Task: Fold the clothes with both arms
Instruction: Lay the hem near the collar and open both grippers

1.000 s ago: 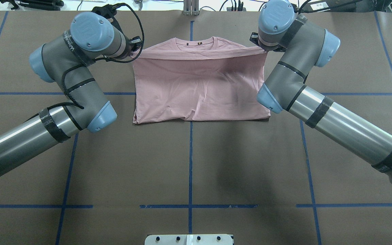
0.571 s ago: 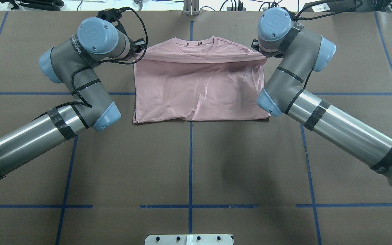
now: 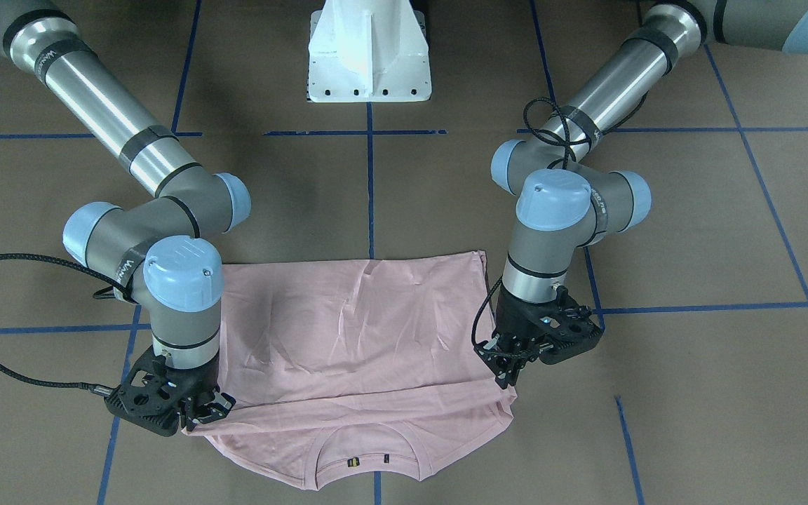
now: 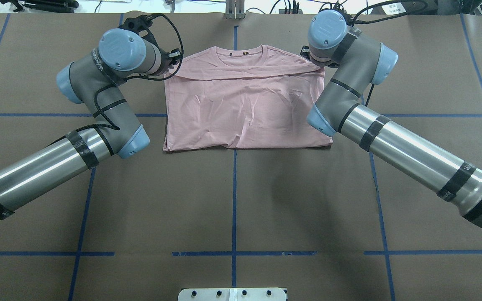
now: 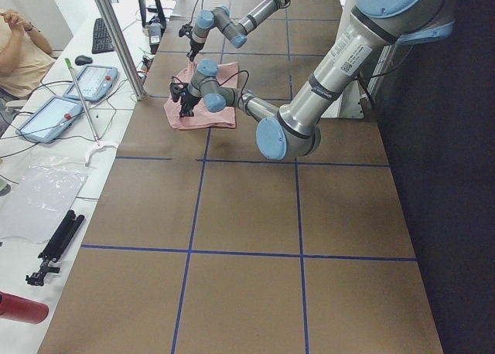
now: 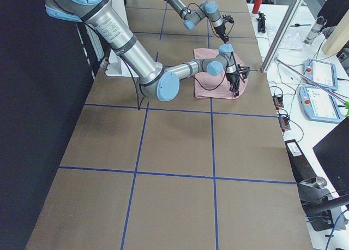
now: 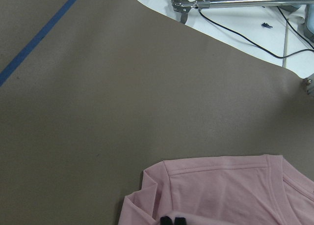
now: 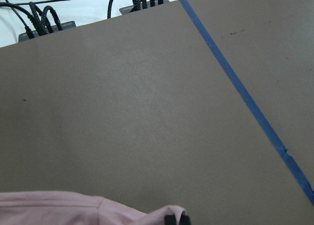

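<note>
Broadly, the brown table (image 4: 308, 200), crossed by blue tape lines (image 4: 234, 200), is occupied at its far middle by the folded pink T-shirt (image 4: 245, 108). Its folded edge is pinched by the right gripper and being let go by the left gripper (image 3: 506, 372): shown frontally, hidden overhead under the wrists (image 4: 121, 50).

This is a robotics lab: a broad table (image 4: 308, 200) papered in brown and marked into a grid with blue tape lines (image 4: 234, 188) carries a white pedestal (image 3: 369, 49), and a left arm (image 4: 36, 175) and a right arm (image 4: 412, 154) of silver tube with light-blue joint caps reach out over it. Along the table's side far from the robot runs a white bench with touch-screen pendants (image 5: 44, 118), a keyboard (image 5: 102, 35), a folded tripod (image 5: 56, 242) and bundles of black cables (image 8: 34, 16). A person (image 5: 19, 52) sits at that bench.
</note>
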Robot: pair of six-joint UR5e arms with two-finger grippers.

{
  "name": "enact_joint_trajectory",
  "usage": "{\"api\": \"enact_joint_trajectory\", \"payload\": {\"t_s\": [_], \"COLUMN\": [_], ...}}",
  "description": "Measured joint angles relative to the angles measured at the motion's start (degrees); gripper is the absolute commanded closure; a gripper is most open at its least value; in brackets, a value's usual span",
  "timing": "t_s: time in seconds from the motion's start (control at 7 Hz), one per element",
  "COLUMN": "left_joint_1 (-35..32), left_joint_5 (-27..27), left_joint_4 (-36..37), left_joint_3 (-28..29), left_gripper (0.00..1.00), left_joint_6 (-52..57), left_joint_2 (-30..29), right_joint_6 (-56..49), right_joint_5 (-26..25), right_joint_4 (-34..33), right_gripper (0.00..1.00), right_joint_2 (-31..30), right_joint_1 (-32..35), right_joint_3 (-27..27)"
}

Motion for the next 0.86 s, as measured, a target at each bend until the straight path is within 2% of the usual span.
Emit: {"api": "enact_joint_trajectory", "payload": {"t_s": [0.14,0.43,0.57,0.86], "left_joint_1": [-0.08,-0.21,-0.29,-0.29], "left_joint_5": [-0.01,-0.26,-1.23,-3.91], "left_joint_4": [-1.01,-1.48,-1.39,-1.16], "left_joint_3": [0.44,-2.38,-7.46,-14.01], "left_gripper": [0.64,0.61,0.61,0.61], "left_joint_6": [-0.12,-0.54,-1.54,-4.28], "left_joint_2": [0.79,2.33,4.44,7.26], "right_joint_6": [0.0,0.1,0.37,1.58], "right_joint_5": [0.02,0.43,0.94,4.44], "right_joint_4": [0.55,0.81,0.75,0.44], "right_gripper": [0.41,0.41,0.4,0.35], "right_joint_2": [0.96,1.45,0.87,-4.23], "right_joint_1": [0.19,0.62,0.78,0.56], "right_joint_3": [-1.32,-1.11,0.92,9.31]}}
